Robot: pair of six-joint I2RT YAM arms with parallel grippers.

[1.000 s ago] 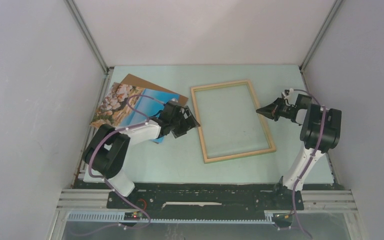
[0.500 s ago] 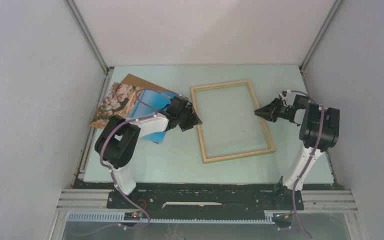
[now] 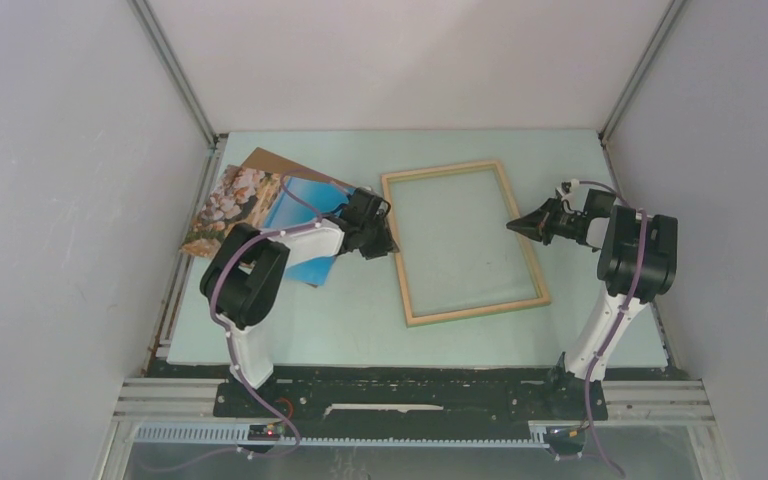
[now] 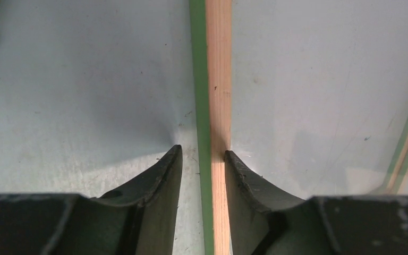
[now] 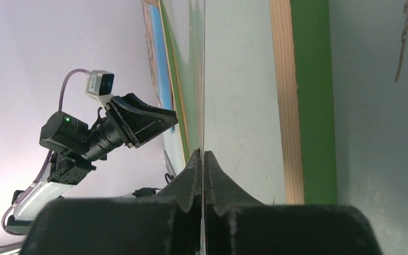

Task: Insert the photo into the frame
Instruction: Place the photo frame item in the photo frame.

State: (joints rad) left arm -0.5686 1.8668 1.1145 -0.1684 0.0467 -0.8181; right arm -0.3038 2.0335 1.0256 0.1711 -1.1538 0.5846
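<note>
Two arms, 1 frame, 1 photo, 1 brown board, all on a pale table [image 3: 360, 335]. Left arm [image 3: 250, 280] reaches to the frame [image 3: 475, 308] from its L side. Left gripper [image 4: 202, 151] is spread, fingers astride the frame's L rail: wood face up, green on the outer edge, one finger touching the wood, the other just off the green. Right gripper [image 3: 513, 226] is pressed together, tip over the frame's R rail, upper half. Frame lies flat, pane showing the table through it. Photo [image 3: 295, 205] lies L of the frame, face up, partly under the left arm. Brown board [image 3: 270, 160] lies under the photo, its far corner sticking out beyond it.
</note>
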